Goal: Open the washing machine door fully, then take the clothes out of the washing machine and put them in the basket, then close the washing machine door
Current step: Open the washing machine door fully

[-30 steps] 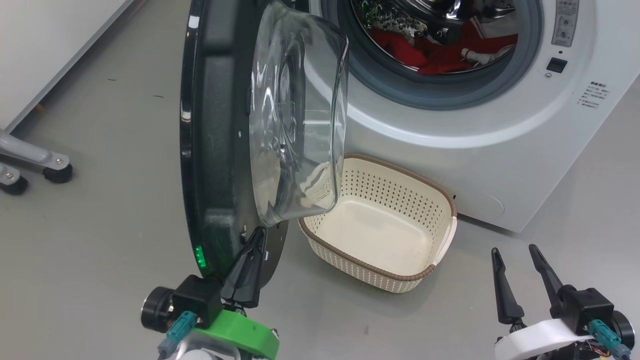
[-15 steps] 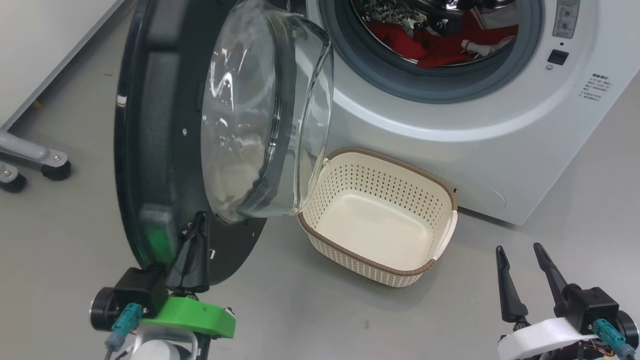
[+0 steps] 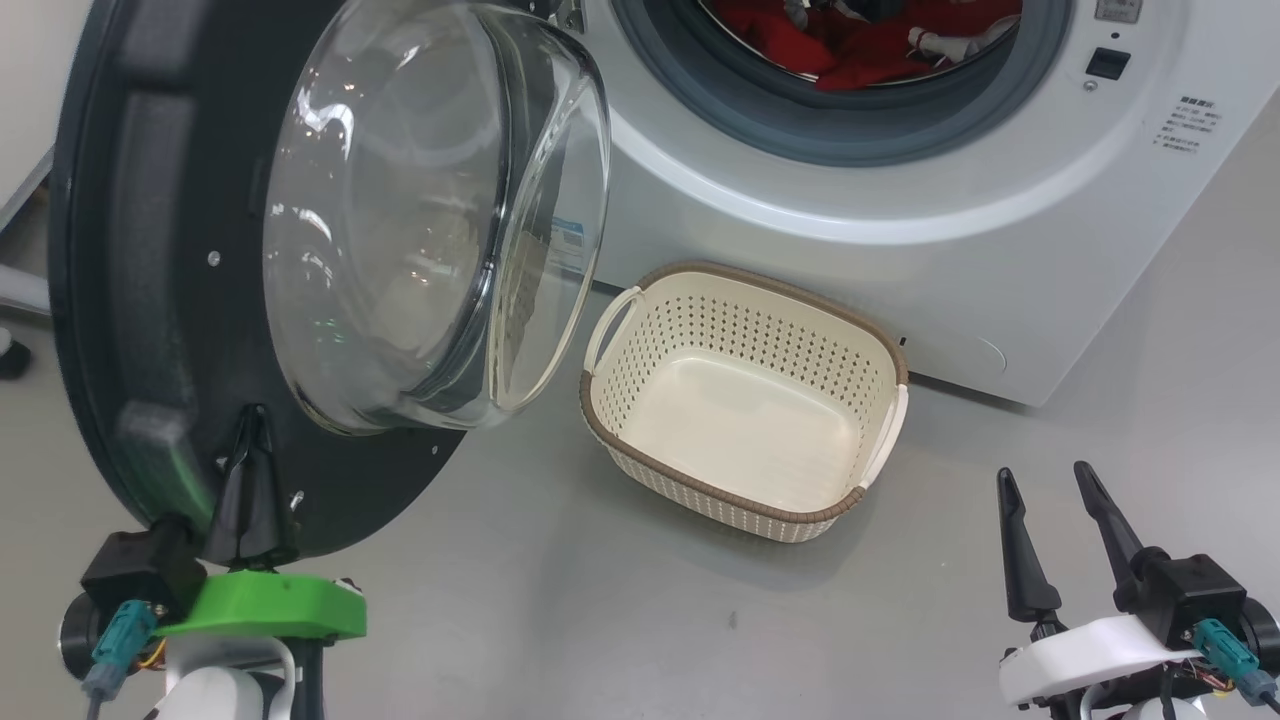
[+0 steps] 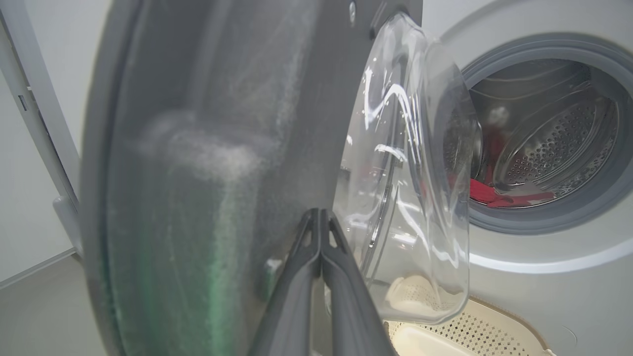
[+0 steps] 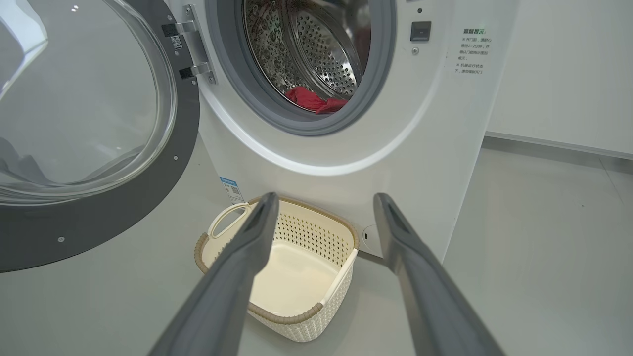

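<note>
The washing machine door [image 3: 130, 300] stands swung out to the left, its inner face and glass bowl [image 3: 430, 210] toward me. My left gripper [image 3: 250, 425] is shut, its tips against the door's inner face just below the bowl; the left wrist view shows the closed fingertips [image 4: 320, 213] touching the dark panel [image 4: 198, 148]. Red clothes [image 3: 860, 50] lie in the drum of the white washing machine [image 3: 900, 250]. The cream basket [image 3: 700, 490] sits on the floor before the machine, with nothing inside. My right gripper [image 3: 1043, 472] hangs open at the lower right, apart from everything, pointing toward the machine.
Grey floor stretches around the basket. A black caster [image 3: 10, 358] of a wheeled stand sits at the far left behind the door. A white wall [image 5: 568, 74] runs to the right of the machine. The door hinge [image 5: 193, 49] is on the machine's left side.
The door has swung further open to the left, and my left gripper has travelled left with it, staying against its inner face. The head camera has shifted too. My right gripper has held still.
</note>
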Robot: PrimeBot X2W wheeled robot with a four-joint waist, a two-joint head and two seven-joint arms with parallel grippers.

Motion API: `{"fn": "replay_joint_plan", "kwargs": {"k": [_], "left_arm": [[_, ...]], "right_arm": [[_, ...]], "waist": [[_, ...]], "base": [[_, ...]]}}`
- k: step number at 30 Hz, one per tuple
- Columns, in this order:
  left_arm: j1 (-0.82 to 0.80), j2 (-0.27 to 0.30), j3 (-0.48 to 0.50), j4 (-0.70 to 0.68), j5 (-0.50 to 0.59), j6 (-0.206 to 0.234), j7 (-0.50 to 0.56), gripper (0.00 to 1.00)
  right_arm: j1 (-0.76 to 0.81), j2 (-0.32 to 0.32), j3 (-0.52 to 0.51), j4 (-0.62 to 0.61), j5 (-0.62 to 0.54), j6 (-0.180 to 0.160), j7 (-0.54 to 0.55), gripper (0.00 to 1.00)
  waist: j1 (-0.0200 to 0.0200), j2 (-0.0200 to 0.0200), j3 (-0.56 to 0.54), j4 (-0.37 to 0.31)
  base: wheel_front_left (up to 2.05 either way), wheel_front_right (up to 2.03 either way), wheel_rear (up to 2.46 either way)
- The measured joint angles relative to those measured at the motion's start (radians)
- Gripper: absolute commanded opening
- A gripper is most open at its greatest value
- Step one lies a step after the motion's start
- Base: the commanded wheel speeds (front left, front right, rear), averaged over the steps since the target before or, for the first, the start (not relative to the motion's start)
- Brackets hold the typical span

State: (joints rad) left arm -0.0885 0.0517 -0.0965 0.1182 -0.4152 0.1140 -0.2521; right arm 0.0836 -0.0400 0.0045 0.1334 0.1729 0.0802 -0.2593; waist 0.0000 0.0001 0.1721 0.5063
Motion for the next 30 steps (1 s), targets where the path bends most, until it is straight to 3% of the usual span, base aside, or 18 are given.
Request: {"fn": "replay_joint_plan", "kwargs": {"k": [30], "left_arm": [[-0.162, -0.024, 0.288, 0.101, -0.041, 0.004, 0.0, 0.0]], "right_arm": [[-0.096, -0.055, -0.003, -0.018, -0.043, 0.023, 0.0, 1.0]], "waist": [[0.0, 0.0, 0.151, -0.039]], "base": [[0.0, 0.0, 0.0]]}}
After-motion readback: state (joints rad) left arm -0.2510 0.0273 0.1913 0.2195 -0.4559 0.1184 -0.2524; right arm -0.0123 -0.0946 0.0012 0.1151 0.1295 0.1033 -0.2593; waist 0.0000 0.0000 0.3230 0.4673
